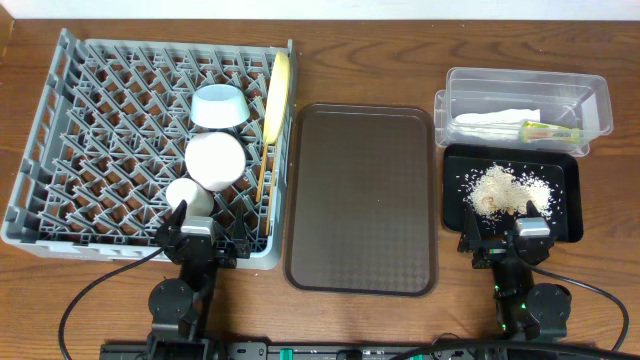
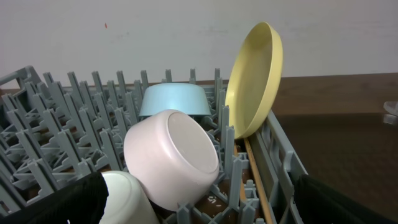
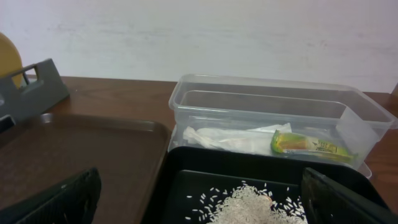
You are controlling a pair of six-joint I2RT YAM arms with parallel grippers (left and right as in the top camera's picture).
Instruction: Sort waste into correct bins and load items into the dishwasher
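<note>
The grey dish rack (image 1: 60, 130) holds a light-blue bowl (image 1: 218, 105), a pale-pink bowl (image 1: 214, 160), a white cup (image 1: 186, 193), a yellow plate (image 1: 277, 95) standing on edge, and chopsticks (image 1: 262, 178). The clear tub (image 1: 590, 100) holds the napkin (image 1: 495, 118) and the wrapper (image 1: 548, 130). The black tray (image 1: 565, 200) holds rice crumbs (image 1: 505, 190). My left gripper (image 1: 198, 228) is open and empty at the rack's front edge, just in front of the cup (image 2: 127, 199) and the pink bowl (image 2: 171, 158). My right gripper (image 1: 508, 236) is open and empty at the black tray's near edge (image 3: 186, 165).
A dark-brown serving tray (image 1: 362, 198) lies between the rack and the bins. A few rice grains lie on the rack floor under the pink bowl. The wooden table shows behind the rack and the tub.
</note>
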